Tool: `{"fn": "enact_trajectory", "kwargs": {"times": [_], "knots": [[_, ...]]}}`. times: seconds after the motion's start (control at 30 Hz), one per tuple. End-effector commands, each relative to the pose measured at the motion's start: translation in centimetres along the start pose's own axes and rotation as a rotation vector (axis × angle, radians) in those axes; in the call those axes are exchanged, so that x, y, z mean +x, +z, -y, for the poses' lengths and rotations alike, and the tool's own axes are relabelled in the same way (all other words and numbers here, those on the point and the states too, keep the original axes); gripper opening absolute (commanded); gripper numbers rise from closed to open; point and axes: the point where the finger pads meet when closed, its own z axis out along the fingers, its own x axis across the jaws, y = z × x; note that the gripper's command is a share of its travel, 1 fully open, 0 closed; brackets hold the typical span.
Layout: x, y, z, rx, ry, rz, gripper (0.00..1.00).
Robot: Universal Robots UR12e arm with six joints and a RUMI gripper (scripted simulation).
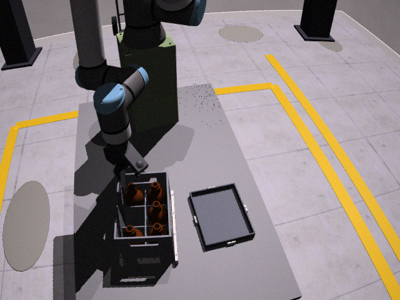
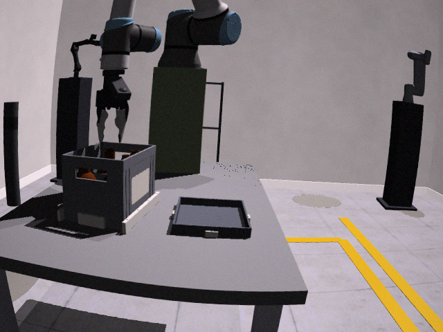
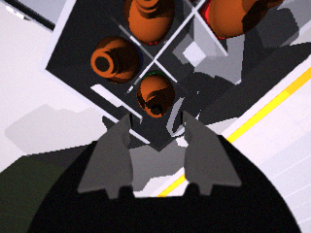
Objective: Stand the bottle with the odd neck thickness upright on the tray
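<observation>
A dark crate (image 1: 145, 209) stands on the left of the table and holds five brown bottles in its cells. My gripper (image 2: 110, 137) hangs just above the crate's far left corner, fingers pointing down, open and empty. In the wrist view my gripper (image 3: 155, 113) frames the mouth of the far left bottle (image 3: 155, 94), which also shows in the top view (image 1: 132, 194). Other bottles (image 3: 114, 59) (image 3: 150, 16) stand in the neighbouring cells. The black tray (image 1: 221, 216) lies empty to the right of the crate. I cannot tell neck thickness apart from here.
The crate's middle left cell (image 1: 132, 211) holds no bottle. The green robot pedestal (image 1: 148, 80) stands behind the table. Crate walls and dividers surround each bottle closely. The tray also shows in the exterior view (image 2: 210, 216), next to the crate (image 2: 107, 185).
</observation>
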Motion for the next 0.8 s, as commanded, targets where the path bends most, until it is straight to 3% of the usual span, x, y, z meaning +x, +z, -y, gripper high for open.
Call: {"fn": "enact_trajectory", "kwargs": {"times": [0.0, 0.77], "knots": [[0.2, 0.4, 0.0, 0.001, 0.001, -0.001, 0.38], [0.2, 2.8, 0.1, 0.001, 0.0, -0.002, 0.38]]}}
